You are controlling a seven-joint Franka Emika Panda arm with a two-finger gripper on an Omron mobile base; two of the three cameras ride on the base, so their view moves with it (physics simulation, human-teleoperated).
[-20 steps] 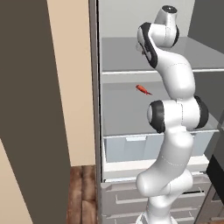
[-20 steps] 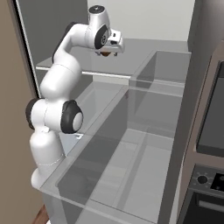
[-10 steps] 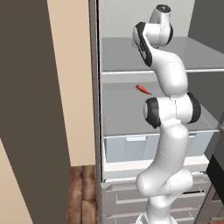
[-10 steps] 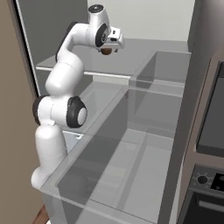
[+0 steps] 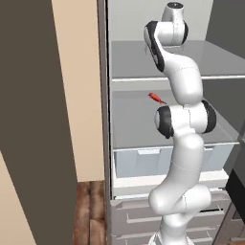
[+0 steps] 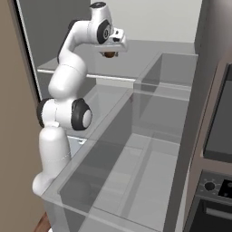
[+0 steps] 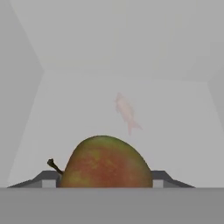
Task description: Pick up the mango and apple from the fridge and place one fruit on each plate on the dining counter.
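Red-brown skin mottled with orange and green, rounded and smooth, with a short dark stem to the left of the hand: the apple [image 7: 105, 162], cut off along its underside in the hand view so that its base and its contact with the shelf [image 7: 170, 113] cannot be made out. Clamped between the two dark fingertips [image 7: 47, 178] of the gripper [image 7: 104, 180], one tip pressed against each flank, jaws closed onto the fruit rather than standing clear of it. Ahead of the hand and beyond the apple, a faint pinkish, tapering shape [image 7: 126, 111], washed out as if seen through the translucent shelf and too blurred to name with certainty; likely the same thin red fish-like item [image 5: 155, 97] lying on the lower shelf in the left base view. From the right base view, just a dark rounded lump [image 6: 108, 54] tucked directly under the gripper [image 6: 110, 49], its colour and stem lost in shadow; fingers there too small to read. In the left base view, hand and fruit hidden behind the white arm [image 5: 184, 86]. Compared with half a second back, hardly anything moved: hand in the same place over the upper shelf of the fridge [image 5: 139, 62], dark fruit beneath it as before, arm in much the same upright pose. Pale, matt interior walls; flat grey glassy shelves; a boxy, bluish translucent crisper drawer [image 5: 139, 160] well below the hand.
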